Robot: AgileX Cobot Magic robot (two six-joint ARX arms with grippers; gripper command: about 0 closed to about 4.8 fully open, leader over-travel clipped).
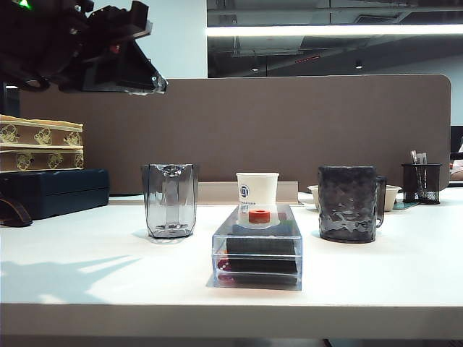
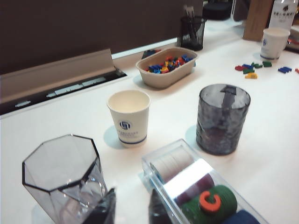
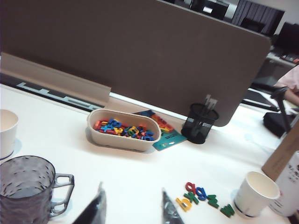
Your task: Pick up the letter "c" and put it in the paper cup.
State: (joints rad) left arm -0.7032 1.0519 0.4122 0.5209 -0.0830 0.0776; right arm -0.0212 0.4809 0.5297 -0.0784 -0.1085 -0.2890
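Note:
The red letter "c" (image 1: 259, 215) lies on the lid of a clear plastic box (image 1: 257, 249), just in front of the white paper cup (image 1: 257, 189) with a blue logo. The left wrist view shows the letter "c" (image 2: 210, 201) above a green spool, and the paper cup (image 2: 128, 117) standing upright and empty. My left gripper (image 2: 131, 212) hangs partly open well above the table, holding nothing. My left arm (image 1: 108, 50) is high at the upper left. My right gripper (image 3: 133, 212) is partly open over bare table beside the mug, holding nothing.
A clear grey faceted glass (image 1: 170, 210) stands left of the box and a dark textured mug (image 1: 349, 204) right of it. Behind are a tray of coloured letters (image 3: 124, 129), a mesh pen holder (image 3: 200, 123), loose letters (image 3: 203, 196) and another paper cup (image 3: 256, 193).

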